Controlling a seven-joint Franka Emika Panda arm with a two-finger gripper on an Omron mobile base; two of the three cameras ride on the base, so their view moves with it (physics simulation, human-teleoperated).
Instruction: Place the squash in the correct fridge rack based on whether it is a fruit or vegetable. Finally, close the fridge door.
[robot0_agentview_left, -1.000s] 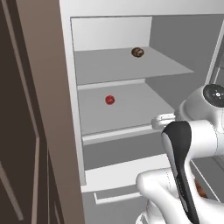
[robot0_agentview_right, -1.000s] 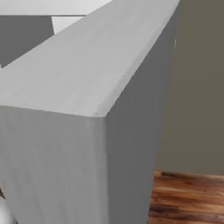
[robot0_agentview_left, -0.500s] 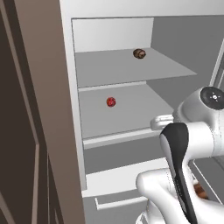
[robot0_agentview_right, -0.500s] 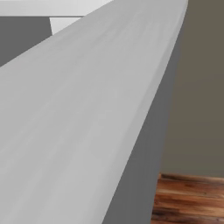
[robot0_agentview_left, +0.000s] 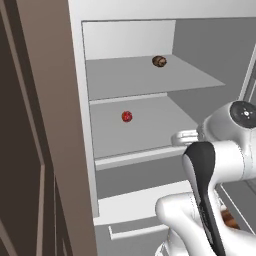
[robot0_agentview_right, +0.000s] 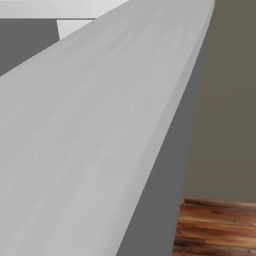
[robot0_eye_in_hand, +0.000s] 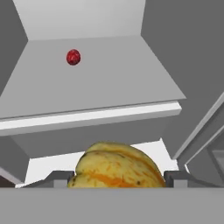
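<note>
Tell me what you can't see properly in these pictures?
- Squash, hand view: its lower part is cut off by the bottom edge, between the hand's fingers.
- Fridge interior, right base view: blocked by the fridge door close to the camera.
- Brown ball and red ball, left base view: too small to tell what they are.
- Lower fridge, left base view: covered by the robot arm.

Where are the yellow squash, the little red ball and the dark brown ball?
squash (robot0_eye_in_hand: 116, 166), hand view, middle of its yellow skin.
red ball (robot0_agentview_left: 127, 116), left base view, its centre, on the lower shelf.
dark brown ball (robot0_agentview_left: 159, 61), left base view, its centre, on the higher shelf.
</note>
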